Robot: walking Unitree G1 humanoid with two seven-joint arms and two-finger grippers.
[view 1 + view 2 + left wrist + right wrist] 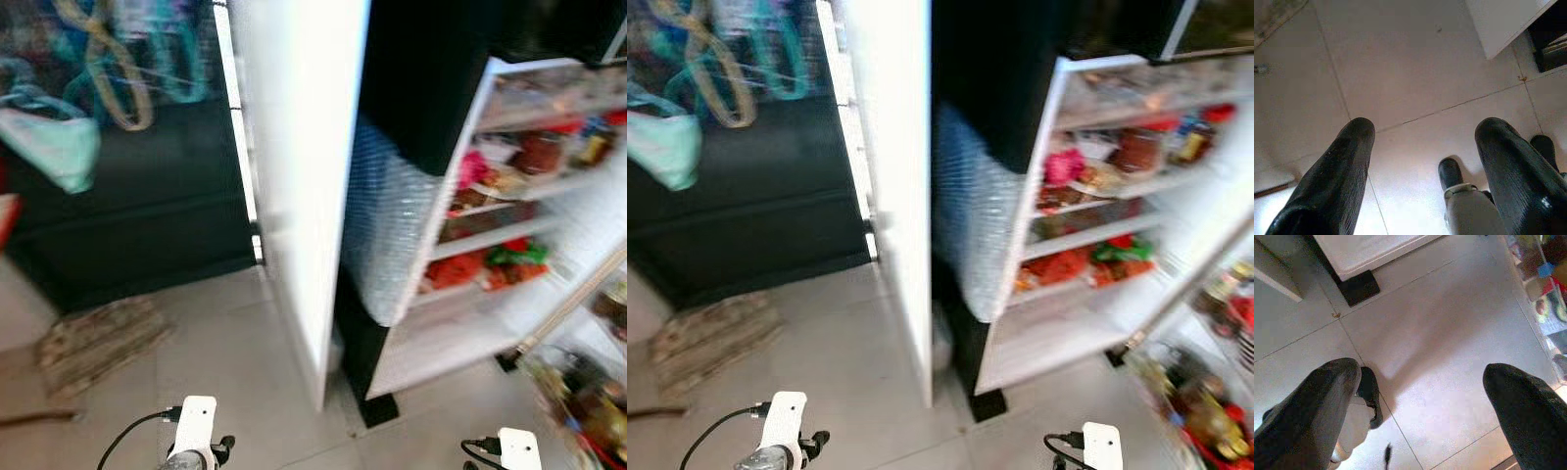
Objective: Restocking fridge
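Observation:
The fridge point(460, 323) stands open ahead on the right, its white shelves point(495, 240) holding red, green and brown food packs, blurred. A white panel stands edge-on to its left. The fridge's door point(588, 362) at the far right carries bottles and jars in its racks. Both arms hang low. In the left wrist view my left gripper point(1422, 142) is open over bare floor tiles with nothing between its fingers. The right wrist view has my right gripper point(1420, 387) open too, above the tiles near the fridge's foot point(1357, 286).
A dark cabinet point(137, 196) with a pale green bag point(54, 147) stands at the left. A worn mat point(93, 338) lies on the tiled floor point(235, 372) before it. My own feet point(1452, 172) are on the tiles below.

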